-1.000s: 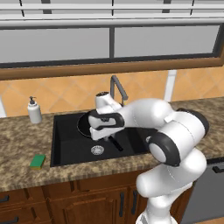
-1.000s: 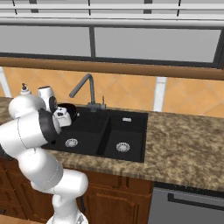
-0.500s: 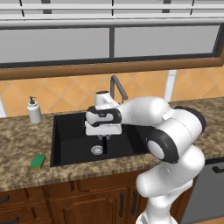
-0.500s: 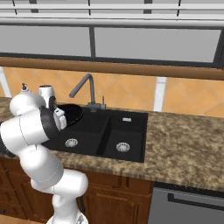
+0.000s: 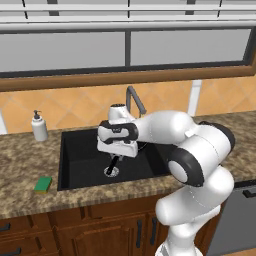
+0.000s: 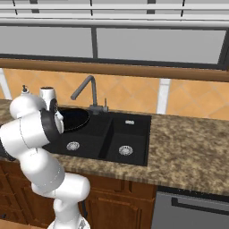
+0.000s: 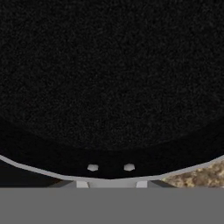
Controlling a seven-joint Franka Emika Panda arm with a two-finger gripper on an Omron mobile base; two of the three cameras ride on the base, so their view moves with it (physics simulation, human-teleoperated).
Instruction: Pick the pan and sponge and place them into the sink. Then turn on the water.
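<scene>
The arm reaches over the black sink [image 5: 80, 175], its gripper [image 5: 116, 161] gripping the thin handle [image 5: 114, 164] of the pan [image 6: 74, 120], which hangs in the large basin near the faucet [image 6: 87, 91], while the green sponge [image 5: 43, 184] sits on the counter [image 5: 20, 170] left of the sink.

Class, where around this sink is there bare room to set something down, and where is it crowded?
Free: the small basin of the black double-basin sink, and the speckled stone counter right of it. Crowded: the large basin, filled by the white robot arm and round black pan.
</scene>
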